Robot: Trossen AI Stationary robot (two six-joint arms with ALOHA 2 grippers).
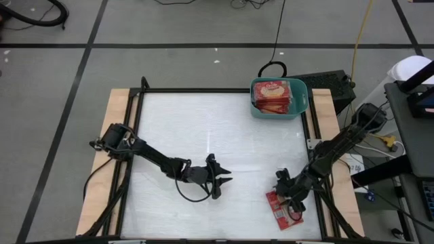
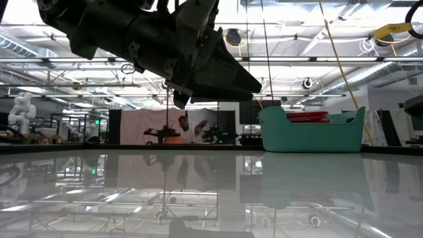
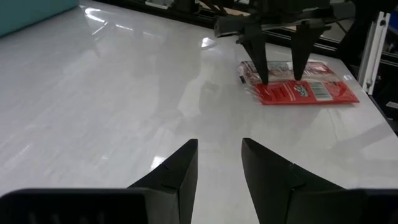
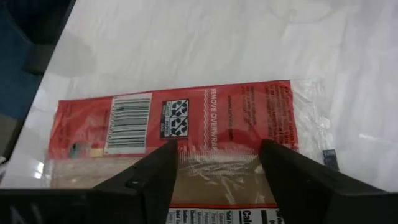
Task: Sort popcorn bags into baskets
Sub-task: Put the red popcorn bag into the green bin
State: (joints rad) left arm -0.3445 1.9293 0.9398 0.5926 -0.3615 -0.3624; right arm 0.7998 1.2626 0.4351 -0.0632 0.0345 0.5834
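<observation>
Right gripper [image 4: 214, 163]: hovering wide open, straddling the last bag [image 4: 186, 124] beneath it. Risk: fingers skidding on slick wrap, missing the flat packet.

Left gripper [image 3: 217, 163]: idling part-open, empty.

Red popcorn bag [image 4: 186, 134] lies flat on the white table [image 4: 205, 43], back face up: barcode, white print, clear crimped seam. Right gripper [image 4: 217, 163] sits directly over the bag, fingers [image 4: 146, 177] spread wide, one on either side of its tan middle panel.
</observation>
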